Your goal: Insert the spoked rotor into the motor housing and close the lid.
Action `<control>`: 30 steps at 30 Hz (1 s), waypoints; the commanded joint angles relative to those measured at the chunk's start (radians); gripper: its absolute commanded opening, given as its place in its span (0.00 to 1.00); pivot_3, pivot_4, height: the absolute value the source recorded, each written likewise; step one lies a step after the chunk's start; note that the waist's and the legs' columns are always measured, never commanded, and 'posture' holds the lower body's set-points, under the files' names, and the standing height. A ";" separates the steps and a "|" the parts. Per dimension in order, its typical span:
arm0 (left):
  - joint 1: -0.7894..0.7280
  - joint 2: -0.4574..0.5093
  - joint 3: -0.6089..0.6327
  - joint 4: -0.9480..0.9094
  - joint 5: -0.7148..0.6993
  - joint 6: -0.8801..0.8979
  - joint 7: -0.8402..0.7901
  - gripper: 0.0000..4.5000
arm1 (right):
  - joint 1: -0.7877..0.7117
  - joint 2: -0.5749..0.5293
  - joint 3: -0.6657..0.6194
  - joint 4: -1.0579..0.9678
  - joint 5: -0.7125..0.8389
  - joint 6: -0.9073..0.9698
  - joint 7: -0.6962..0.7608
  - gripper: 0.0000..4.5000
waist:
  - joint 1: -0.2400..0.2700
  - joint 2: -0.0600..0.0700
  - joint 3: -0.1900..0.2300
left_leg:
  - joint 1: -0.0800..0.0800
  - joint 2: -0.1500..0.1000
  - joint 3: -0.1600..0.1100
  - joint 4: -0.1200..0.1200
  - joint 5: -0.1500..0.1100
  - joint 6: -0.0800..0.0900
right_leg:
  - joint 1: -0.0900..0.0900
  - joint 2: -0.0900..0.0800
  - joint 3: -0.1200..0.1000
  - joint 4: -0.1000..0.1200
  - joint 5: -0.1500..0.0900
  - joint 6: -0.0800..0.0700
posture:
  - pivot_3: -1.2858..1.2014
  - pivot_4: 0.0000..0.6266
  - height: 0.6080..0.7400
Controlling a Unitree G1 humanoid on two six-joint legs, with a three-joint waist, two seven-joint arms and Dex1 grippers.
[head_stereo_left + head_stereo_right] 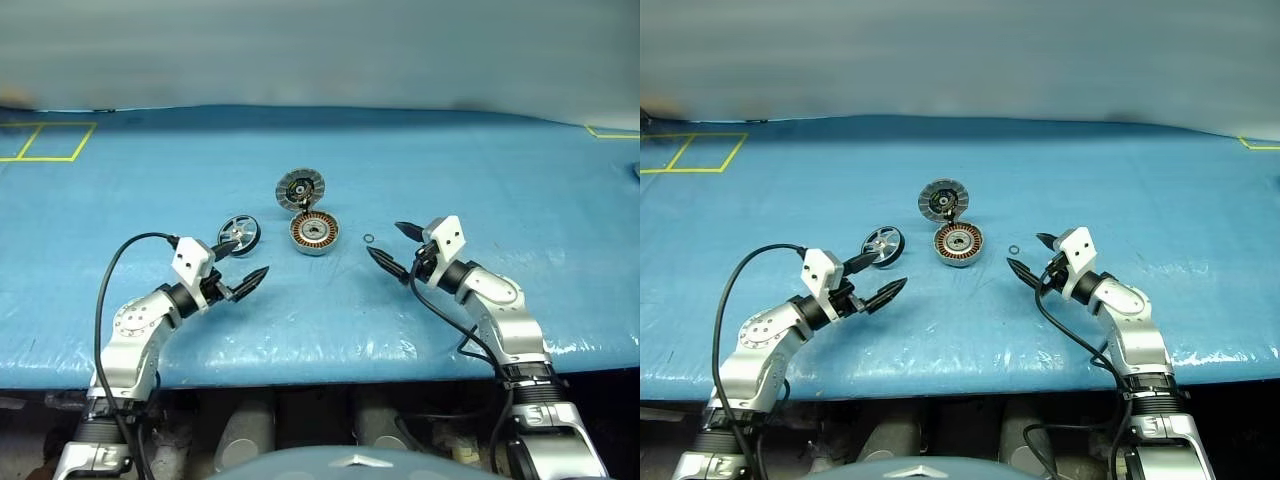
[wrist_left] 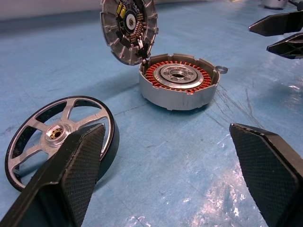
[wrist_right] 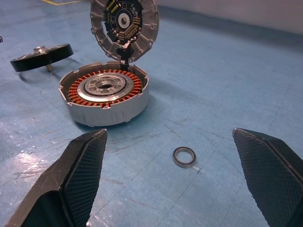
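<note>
Blue-sheeted table (image 1: 500, 180) | spoked rotor (image 1: 238, 233) loose left of motor housing (image 1: 314, 233), uninserted | lid (image 1: 300, 189) hinged up, unclosed | small ring (image 3: 184, 156) right | left gripper (image 1: 243, 268), right gripper (image 1: 392, 248) spread wide, empty

The table cover (image 1: 480, 160) is bright blue, with yellow lines (image 1: 45, 140) boxed at its 10 o'clock corner. The housing (image 2: 179, 81) has a pale grey wall, a ring of copper-orange windings and a silver centre with a dark hole. The lid (image 2: 128, 29) is grey with radial ribs, dark inside with small yellow and white marks. The rotor (image 2: 57, 137) is shiny silver with a black rim and brassy hub. A small ring (image 3: 184, 156) is dull silver. Black fingers (image 3: 83, 175) carry a fine cross-hatched grid.
</note>
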 commanded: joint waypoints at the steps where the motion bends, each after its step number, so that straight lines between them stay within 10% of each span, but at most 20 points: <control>1: -0.002 0.001 0.012 -0.034 -0.006 -0.017 -0.001 1.00 | -0.019 0.000 -0.010 -0.014 0.004 -0.022 -0.003 0.99 | 0.000 0.000 0.000 | 0.000 0.000 0.000 0.000 0.000 0.000 | 0.000 0.000 0.000 0.000 0.000 0.000 | 0.52 0.24 1.00; 30: -0.002 0.005 0.016 -0.037 -0.008 -0.026 -0.008 1.00 | -0.030 0.005 0.003 0.001 -0.002 -0.020 0.011 0.99 | 0.000 0.000 0.000 | 0.000 0.000 0.000 0.000 0.000 0.000 | 0.000 0.000 0.000 0.000 0.000 0.000 | 0.52 0.24 1.00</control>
